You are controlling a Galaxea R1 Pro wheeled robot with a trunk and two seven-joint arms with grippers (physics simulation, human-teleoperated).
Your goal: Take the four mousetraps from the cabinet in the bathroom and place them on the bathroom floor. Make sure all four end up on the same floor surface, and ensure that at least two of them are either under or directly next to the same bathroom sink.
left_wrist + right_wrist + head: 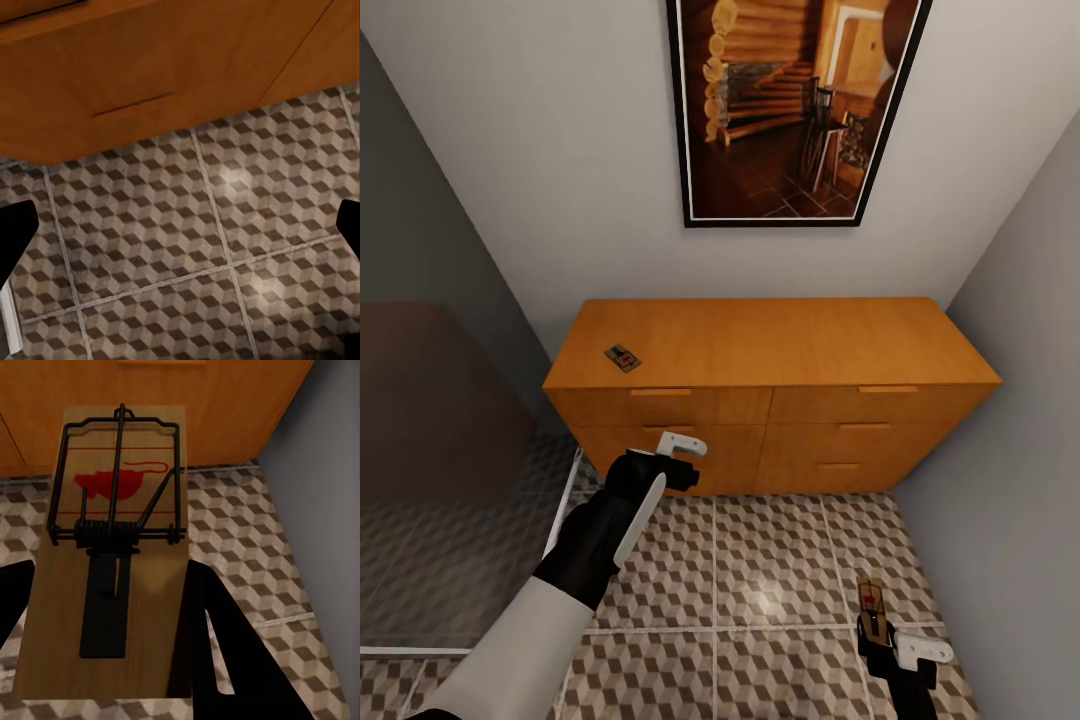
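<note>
Mousetrap (112, 555) sits clamped in my right tool (880, 632), high over the bathroom floor (760, 580) near the right wall. To set it down well, I judge I should lower it flat onto the tiles before letting go, spring side up. A second mousetrap (622, 357) waits on top of the cabinet (780, 400), toward its left end. My left tool (682, 447) hovers before the drawers, fingers apart and empty. Right wrist view gives me the wire bar and red mouse mark; head view shows much of the board.
</note>
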